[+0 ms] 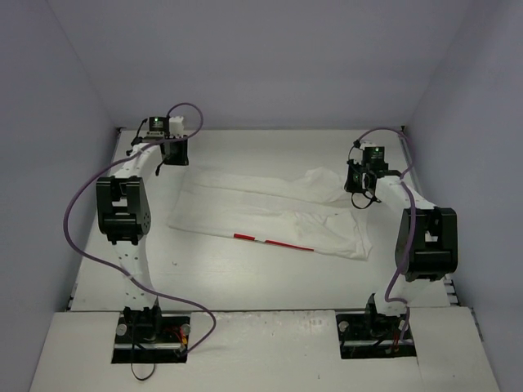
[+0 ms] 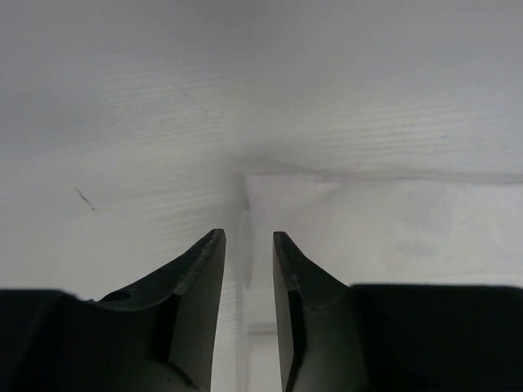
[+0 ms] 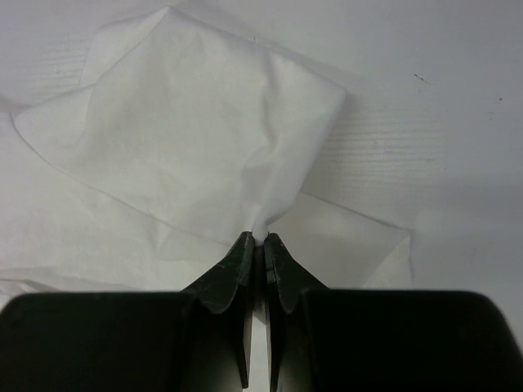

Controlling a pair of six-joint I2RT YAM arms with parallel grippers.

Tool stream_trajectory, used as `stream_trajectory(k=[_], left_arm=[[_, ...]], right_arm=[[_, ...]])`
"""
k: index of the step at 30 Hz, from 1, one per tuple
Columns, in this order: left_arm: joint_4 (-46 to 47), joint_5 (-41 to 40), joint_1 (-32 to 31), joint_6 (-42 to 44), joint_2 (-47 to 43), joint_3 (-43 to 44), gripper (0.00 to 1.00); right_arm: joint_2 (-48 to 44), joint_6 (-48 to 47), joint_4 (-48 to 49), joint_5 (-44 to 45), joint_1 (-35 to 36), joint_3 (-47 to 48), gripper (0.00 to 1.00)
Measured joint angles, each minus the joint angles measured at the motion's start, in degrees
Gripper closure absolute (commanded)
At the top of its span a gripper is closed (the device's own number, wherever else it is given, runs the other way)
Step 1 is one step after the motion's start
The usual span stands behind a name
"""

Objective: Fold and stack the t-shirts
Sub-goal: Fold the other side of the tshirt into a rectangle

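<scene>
The white t-shirt (image 1: pixel 261 208) lies on the table as a long band folded lengthwise, with a thin strip of its red print (image 1: pixel 274 242) showing at the near edge. My left gripper (image 1: pixel 173 155) is open above the shirt's far left corner; in the left wrist view (image 2: pixel 249 237) the shirt's edge (image 2: pixel 392 229) runs under the gap between the fingers. My right gripper (image 1: pixel 359 192) is shut on a pinch of cloth at the shirt's right end; in the right wrist view (image 3: pixel 255 238) a sleeve-like flap (image 3: pixel 188 139) rises from the fingertips.
The white table (image 1: pixel 245 278) is walled by grey-violet panels at the back and both sides. Both arm bases (image 1: pixel 151 327) stand at the near edge, with purple cables looping beside the arms.
</scene>
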Motion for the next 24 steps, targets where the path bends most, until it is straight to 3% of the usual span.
stream_trajectory(k=[7, 19, 24], left_arm=[[-1.72, -1.89, -0.74, 0.04, 4.61, 7.46, 0.69], [-6.62, -1.30, -1.87, 0.76, 9.88, 10.10, 0.70], [-7.07, -1.26, -1.87, 0.89, 9.88, 10.91, 0.80]], right_arm=[[0.00, 0.01, 0.01, -0.02, 0.00, 0.00, 1.00], [0.02, -0.01, 0.03, -0.44, 0.00, 0.00, 1.00], [0.02, -0.03, 0.03, -0.46, 0.00, 0.00, 1.00]])
